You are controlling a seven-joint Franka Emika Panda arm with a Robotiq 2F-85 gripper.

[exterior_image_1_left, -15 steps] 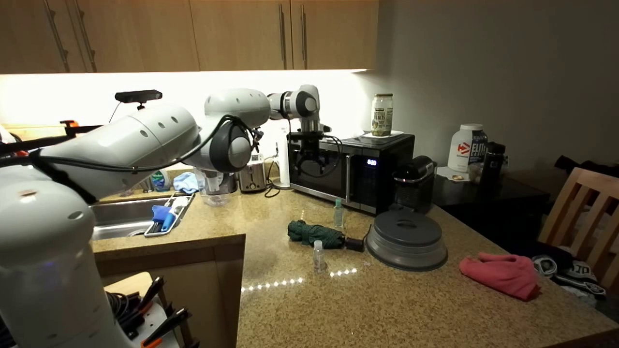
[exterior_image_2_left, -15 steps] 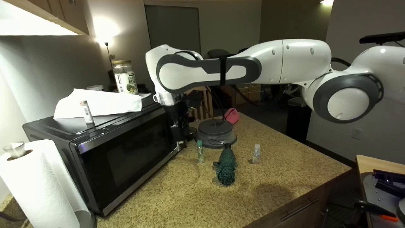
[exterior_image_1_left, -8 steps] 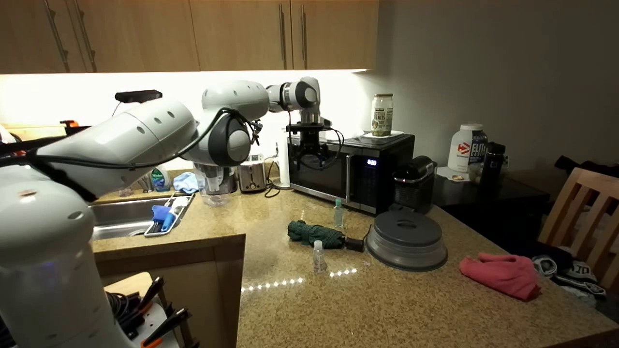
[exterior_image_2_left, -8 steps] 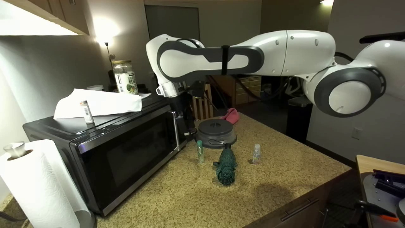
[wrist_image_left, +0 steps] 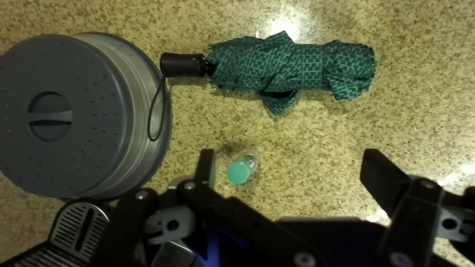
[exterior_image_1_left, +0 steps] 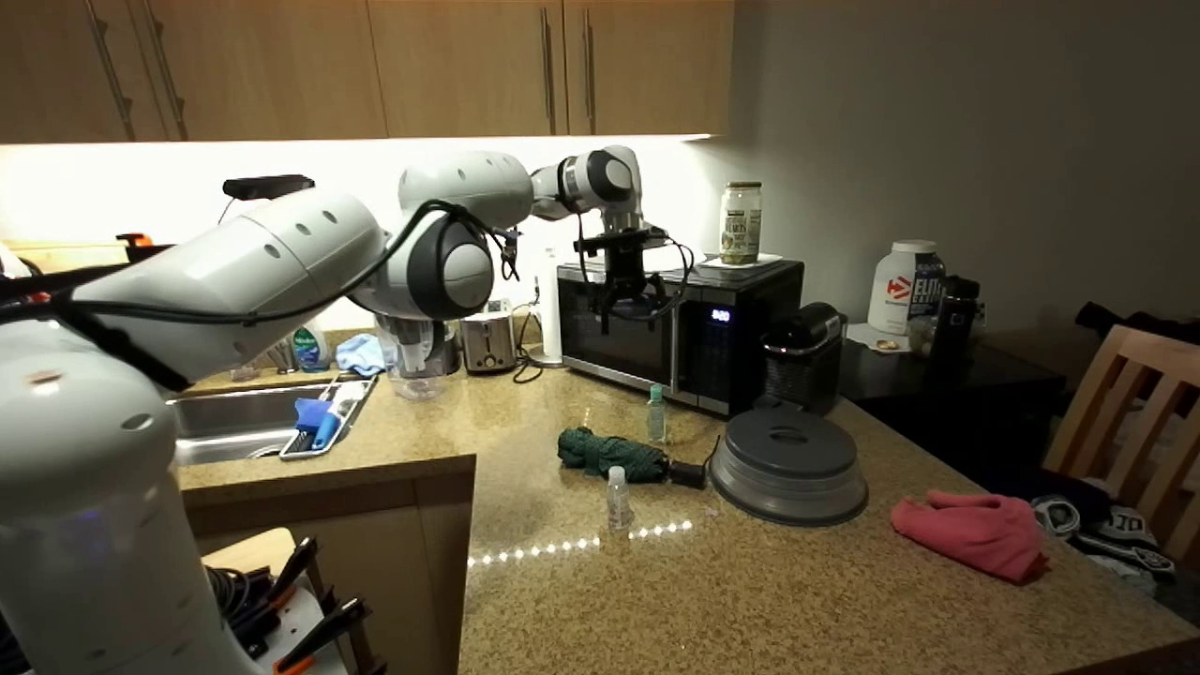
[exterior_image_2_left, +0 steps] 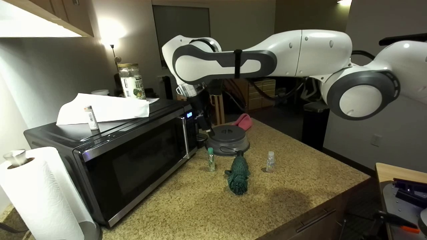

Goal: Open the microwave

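Observation:
The microwave (exterior_image_1_left: 619,349) is a black box with a dark glass door, and it also shows in an exterior view (exterior_image_2_left: 136,163). Its door is shut. The upright silver handle (exterior_image_2_left: 185,136) is at the door's end near the lit clock; its upper part is hidden behind the gripper in an exterior view (exterior_image_1_left: 673,352). My gripper (exterior_image_1_left: 633,314) hangs pointing down in front of the microwave near the handle. In an exterior view the gripper (exterior_image_2_left: 210,131) is apart from the handle. In the wrist view the gripper (wrist_image_left: 288,163) is wide open with nothing between its fingers.
On the counter below are a green-capped bottle (wrist_image_left: 239,170), a folded green umbrella (wrist_image_left: 293,68), a clear bottle (exterior_image_1_left: 618,502) and a grey domed lid (exterior_image_1_left: 792,445). A coffee maker (exterior_image_1_left: 804,352) stands beside the microwave. A glass jar (exterior_image_2_left: 132,83) and paper (exterior_image_2_left: 103,108) lie on top.
The arm has risen, and the gripper has moved up and along the microwave's front toward the clock side, away from the door. The handle and clock have come into view. The door has stayed shut.

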